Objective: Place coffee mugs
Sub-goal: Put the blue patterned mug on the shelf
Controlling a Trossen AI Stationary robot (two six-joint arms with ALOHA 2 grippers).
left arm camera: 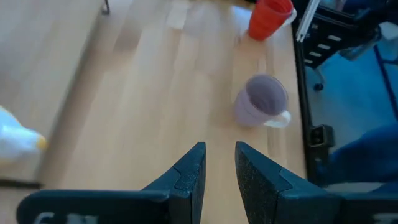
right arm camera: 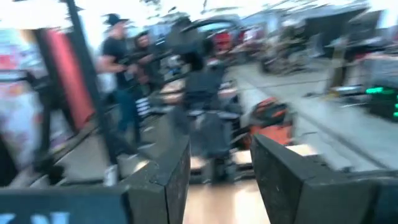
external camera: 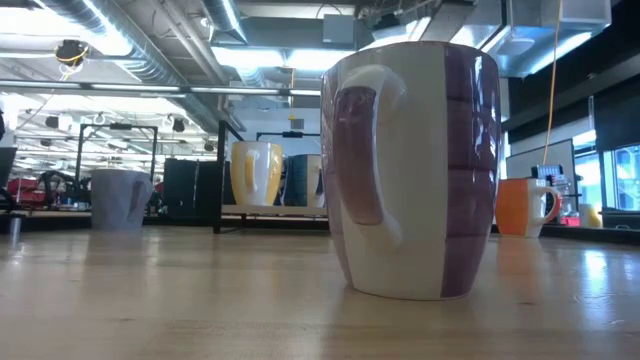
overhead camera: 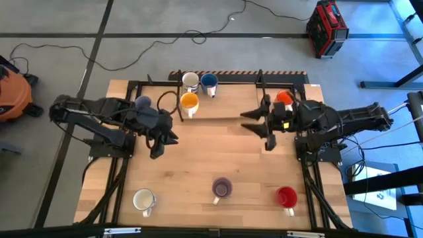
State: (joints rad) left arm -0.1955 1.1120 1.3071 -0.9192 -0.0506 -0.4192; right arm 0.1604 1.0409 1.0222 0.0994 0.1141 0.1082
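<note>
In the high view, cream [overhead camera: 190, 80], blue [overhead camera: 209, 82] and yellow-orange [overhead camera: 189, 101] mugs stand upright near the far edge. A grey-lavender mug [overhead camera: 143, 102] stands by my left arm and an orange mug [overhead camera: 284, 98] by my right arm. White [overhead camera: 143, 199], purple [overhead camera: 221, 188] and red [overhead camera: 286, 196] mugs stand along the near edge. My left gripper [overhead camera: 166, 142] hovers left of centre, narrowly open and empty [left arm camera: 219, 168], looking toward the purple mug [left arm camera: 261, 99]. My right gripper [overhead camera: 250, 122] hovers right of centre, open and empty [right arm camera: 221, 174].
Black frame rails [overhead camera: 152, 86] run along the table's far and side edges around the arm bases. The bare wood in the middle of the table [overhead camera: 211, 145] lies between the grippers. In the low view the purple mug [external camera: 415, 170] fills the foreground. People [right arm camera: 124, 68] stand in the room beyond.
</note>
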